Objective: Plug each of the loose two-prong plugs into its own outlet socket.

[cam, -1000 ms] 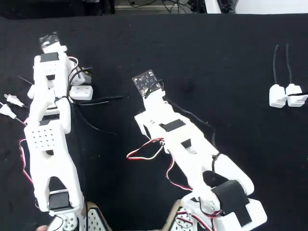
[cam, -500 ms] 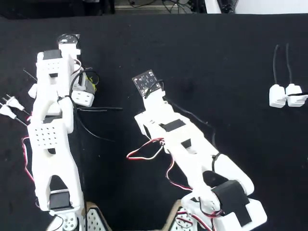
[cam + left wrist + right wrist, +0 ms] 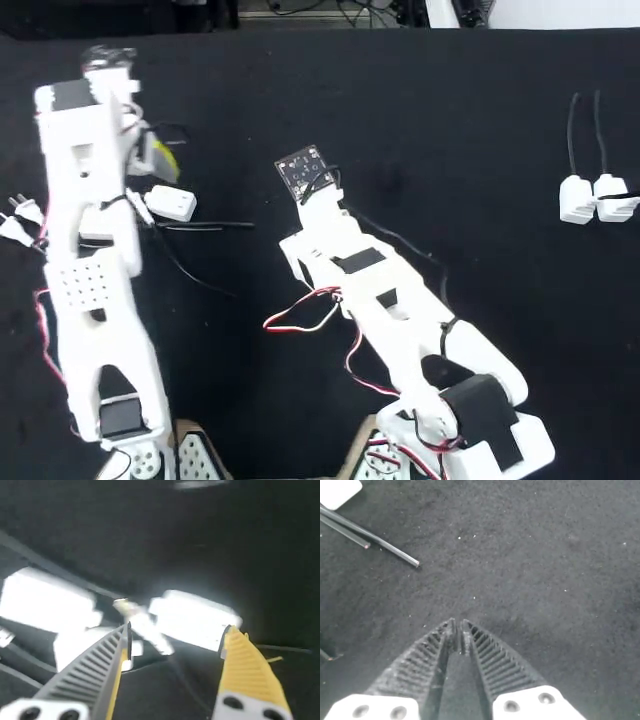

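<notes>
Two loose white two-prong plugs (image 3: 22,210) lie at the table's left edge, beside my left arm. A white outlet socket (image 3: 170,203) with black cords rests just right of that arm. My left gripper (image 3: 150,160) hangs open above it. In the left wrist view the left gripper (image 3: 175,635) has its yellow fingers (image 3: 245,665) spread wide, with a blurred white socket block (image 3: 192,620) beyond them and nothing held. My right gripper (image 3: 457,632) is shut and empty over bare black cloth near the table's middle, under its wrist board (image 3: 305,170).
Two more white socket blocks (image 3: 595,197) on black cords lie at the far right. Thin black cable ends (image 3: 375,542) lie ahead of the right gripper. The black cloth (image 3: 450,130) between the arms and the right sockets is open room.
My left arm has swung left and toward the far side, and its wrist has turned. The socket beside it shifted slightly. The right arm has not moved.
</notes>
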You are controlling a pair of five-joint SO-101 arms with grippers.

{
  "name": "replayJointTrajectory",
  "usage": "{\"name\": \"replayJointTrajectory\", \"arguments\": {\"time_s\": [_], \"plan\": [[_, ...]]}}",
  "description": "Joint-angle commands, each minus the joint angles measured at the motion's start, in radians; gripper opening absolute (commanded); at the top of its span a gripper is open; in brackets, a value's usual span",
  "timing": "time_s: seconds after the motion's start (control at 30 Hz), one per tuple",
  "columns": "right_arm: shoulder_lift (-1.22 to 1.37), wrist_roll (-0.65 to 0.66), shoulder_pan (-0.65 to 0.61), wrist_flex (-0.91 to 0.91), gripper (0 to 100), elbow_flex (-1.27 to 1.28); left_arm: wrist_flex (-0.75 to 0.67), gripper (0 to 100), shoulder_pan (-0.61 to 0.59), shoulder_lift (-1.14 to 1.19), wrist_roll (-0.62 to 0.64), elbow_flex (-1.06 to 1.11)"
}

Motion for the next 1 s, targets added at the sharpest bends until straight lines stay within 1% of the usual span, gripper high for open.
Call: {"name": "replayJointTrajectory", "arguments": {"time_s": [0.0, 0.17, 0.3, 0.43, 0.67, 0.77, 0.87, 0.9, 0.97], "plan": [[-0.002, 0.006, -0.018, -0.026, 1.1, -0.002, 0.009, 30, -0.104, -0.029, 0.023, -0.016], [-0.001, 0.006, -0.018, -0.026, 1.1, -0.002, 0.011, 30, -0.186, -0.029, 0.023, 0.044], [-0.001, 0.006, -0.018, -0.026, 1.1, -0.002, 0.011, 30, -0.226, -0.031, 0.028, 0.122], [-0.001, 0.006, -0.018, -0.026, 1.1, -0.002, 0.011, 30, -0.262, -0.081, 0.129, 0.211], [-0.001, 0.006, -0.018, -0.026, 1.1, -0.002, 0.002, 30, -0.257, -0.261, 0.215, 0.443], [-0.001, 0.006, -0.018, -0.026, 1.1, -0.002, -0.074, 30, -0.252, -0.265, 0.203, 0.493], [-0.001, 0.006, -0.018, -0.026, 1.1, -0.002, -0.112, 30, -0.242, -0.265, 0.186, 0.526], [-0.001, 0.006, -0.018, -0.026, 1.1, -0.002, -0.117, 30, -0.236, -0.265, 0.198, 0.538], [-0.001, 0.006, -0.018, -0.026, 1.1, -0.002, -0.115, 30, -0.225, -0.265, 0.264, 0.555]]}}
